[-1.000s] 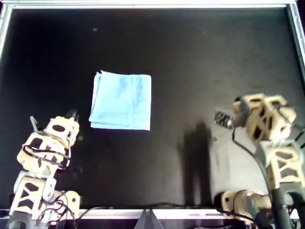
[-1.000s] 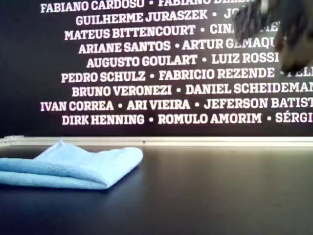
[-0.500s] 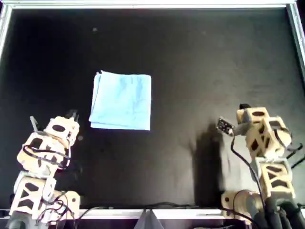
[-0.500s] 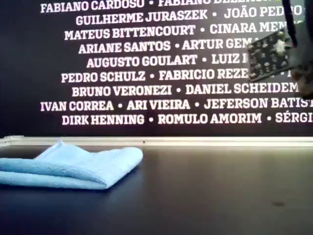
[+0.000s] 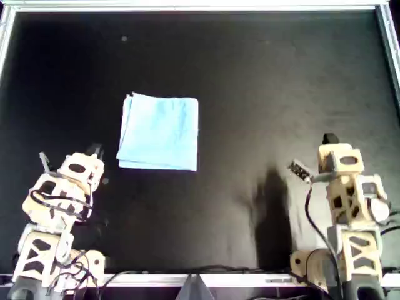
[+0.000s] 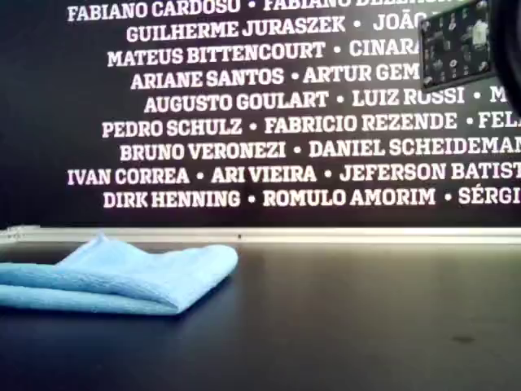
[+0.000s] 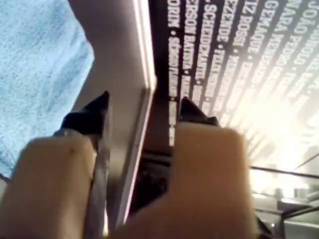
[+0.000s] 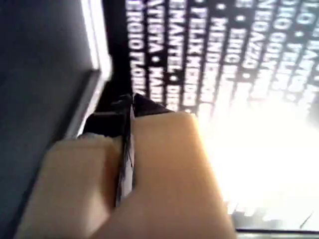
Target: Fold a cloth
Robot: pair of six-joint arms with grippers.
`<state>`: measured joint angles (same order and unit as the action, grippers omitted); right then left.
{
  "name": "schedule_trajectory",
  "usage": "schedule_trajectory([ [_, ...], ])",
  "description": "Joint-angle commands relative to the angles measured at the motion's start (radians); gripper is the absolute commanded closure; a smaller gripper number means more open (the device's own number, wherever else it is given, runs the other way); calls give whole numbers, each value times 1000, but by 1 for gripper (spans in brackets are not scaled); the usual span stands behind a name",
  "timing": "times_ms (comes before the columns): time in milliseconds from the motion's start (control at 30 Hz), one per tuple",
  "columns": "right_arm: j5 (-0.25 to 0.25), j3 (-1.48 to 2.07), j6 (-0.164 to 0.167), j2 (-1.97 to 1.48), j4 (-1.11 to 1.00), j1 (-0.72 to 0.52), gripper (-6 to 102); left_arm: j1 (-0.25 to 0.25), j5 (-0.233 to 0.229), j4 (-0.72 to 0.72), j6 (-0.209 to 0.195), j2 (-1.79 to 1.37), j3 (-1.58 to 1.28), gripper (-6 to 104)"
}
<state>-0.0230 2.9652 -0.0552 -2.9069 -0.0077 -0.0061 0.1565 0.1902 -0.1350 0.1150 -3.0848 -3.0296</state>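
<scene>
Overhead view shows you the cloth [image 5: 159, 132] folded into a neat light-blue square, lying flat on the black table [image 5: 262, 81] left of centre. Your left gripper [image 5: 95, 150] sits near the cloth's lower left corner in that view, not touching it, its jaws spread with nothing between them. Your right gripper [image 5: 329, 138] is well apart at the overhead view's right, jaws pressed together and empty.

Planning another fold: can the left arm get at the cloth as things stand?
Probably yes. The left hand is open beside the cloth, with only bare black table between them.
</scene>
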Motion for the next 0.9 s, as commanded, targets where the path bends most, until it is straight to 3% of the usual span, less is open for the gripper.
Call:
schedule_trajectory([
  [0,-3,40,3,-109,-55,-5,96,-5,5,2,-3,5,15,49],
  [367,-6,69,5,-186,-37,-29,97,-15,-12,0,12,-18,15,49],
  [567,-2,69,5,-206,-25,-84,97,-107,-14,0,14,-18,15,49],
  [733,11,69,-8,-206,144,-74,97,-112,-14,-28,14,-18,15,49],
  [867,11,69,5,-209,308,-74,97,-112,-14,-160,14,-18,15,49],
])
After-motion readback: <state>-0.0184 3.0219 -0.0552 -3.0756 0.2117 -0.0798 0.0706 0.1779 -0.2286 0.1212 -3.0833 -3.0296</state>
